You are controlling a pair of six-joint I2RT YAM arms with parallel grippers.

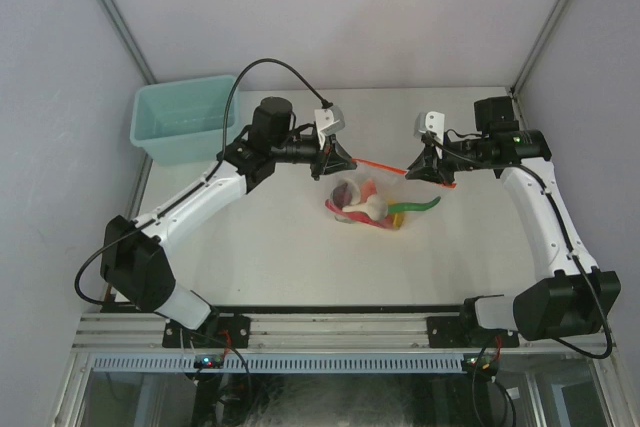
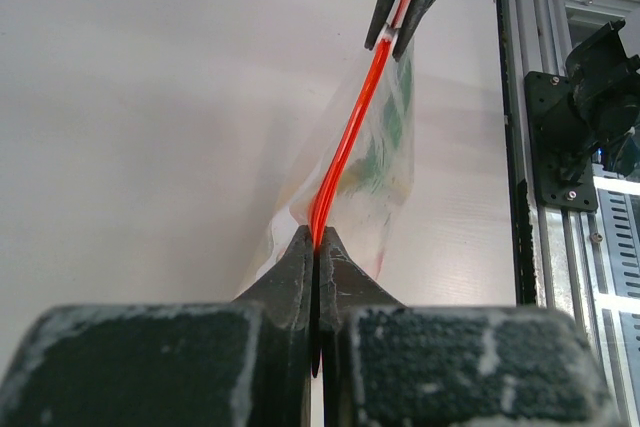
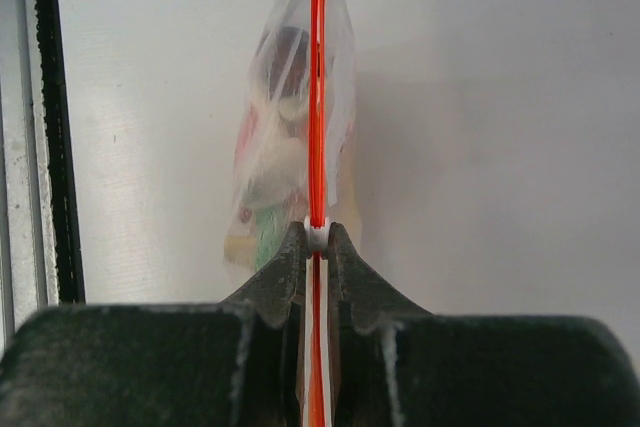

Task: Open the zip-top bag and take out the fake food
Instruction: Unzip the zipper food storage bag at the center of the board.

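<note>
The clear zip-top bag (image 1: 372, 201) hangs by its red-orange zip strip (image 1: 380, 164), which is stretched between my two grippers well above the table. My left gripper (image 1: 337, 159) is shut on one end of the strip (image 2: 350, 127). My right gripper (image 1: 424, 169) is shut on the white slider (image 3: 318, 235) on the strip, and a length of strip runs back between its fingers. The fake food sits inside the bag: a green piece (image 1: 416, 208), a whitish piece (image 1: 364, 210) and a dark red piece (image 1: 345, 193). The bag also shows in the right wrist view (image 3: 285, 127).
A teal plastic bin (image 1: 185, 117) stands at the table's far left corner. Aluminium frame rails (image 1: 330, 327) run along the near edge. Grey walls close in the back and sides.
</note>
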